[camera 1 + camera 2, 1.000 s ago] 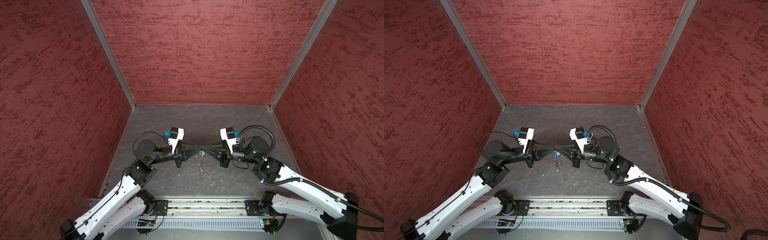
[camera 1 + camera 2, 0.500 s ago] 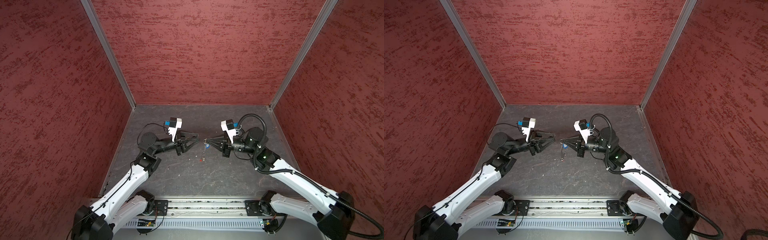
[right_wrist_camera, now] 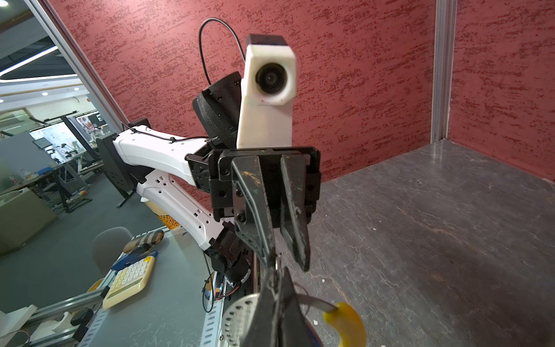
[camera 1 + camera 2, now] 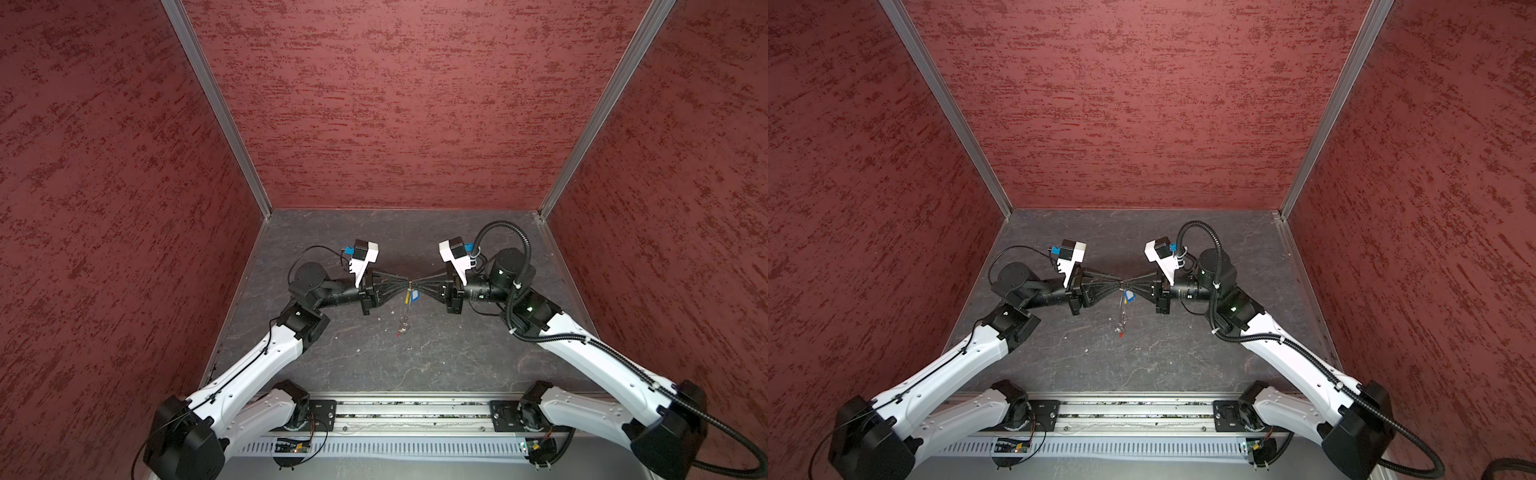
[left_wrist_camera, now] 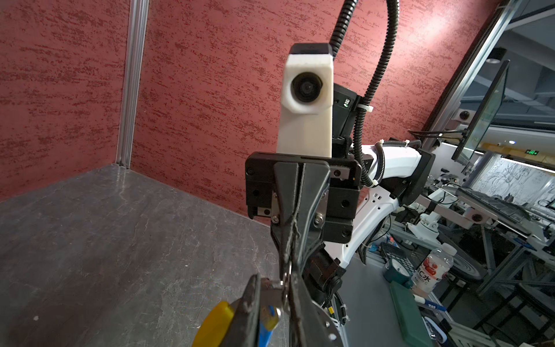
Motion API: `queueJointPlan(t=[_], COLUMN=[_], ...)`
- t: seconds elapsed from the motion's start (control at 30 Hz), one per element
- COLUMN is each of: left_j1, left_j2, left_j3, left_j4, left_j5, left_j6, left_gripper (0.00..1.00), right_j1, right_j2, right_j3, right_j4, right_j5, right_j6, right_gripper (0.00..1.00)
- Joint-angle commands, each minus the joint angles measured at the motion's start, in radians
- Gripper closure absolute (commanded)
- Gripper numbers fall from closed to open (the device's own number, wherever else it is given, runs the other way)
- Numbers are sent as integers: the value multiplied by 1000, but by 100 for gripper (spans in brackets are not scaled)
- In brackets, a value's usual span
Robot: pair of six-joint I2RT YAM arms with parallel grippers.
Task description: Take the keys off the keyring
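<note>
Over the grey surface [image 4: 478, 353] the left arm [image 4: 257, 361] comes in from 9 o'clock, the right arm [image 4: 590, 353] from 3, tips nose to nose, and the keyring [image 4: 406, 309] hangs from that meeting point, long axis running to 6, equally near both! The right jaws are clamped on its wire; the right wrist view shows the left jaws a sliver apart, and the left wrist view shows a silvery key [image 5: 270, 290] between them. Pinched or not, I cannot tell.
</note>
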Motion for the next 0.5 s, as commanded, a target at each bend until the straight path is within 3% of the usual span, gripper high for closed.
queueJointPlan(t=[0.0,0.13,0.27,0.4,0.47], left_j1=[-8,-29,-44,-45,-41], left_j2=[4,6,9,-5,-13], left_j3=[25,26,26,19,15], left_j4=[9,19,15,23,39], left_j5=[-2,-4,-9,-40,-44], left_j6=[14,19,30,45,44], left_gripper=[87,88,100,100,100], right_j1=[-4,-5,-4,-4,-4], right_j2=[-4,3,5,-1,-25], right_j3=[41,44,50,48,35], right_j4=[4,10,14,19,26], right_j5=[-13,-9,6,34,67], right_j6=[-19,-11,-7,7,5], right_gripper=[100,100,100,100,82])
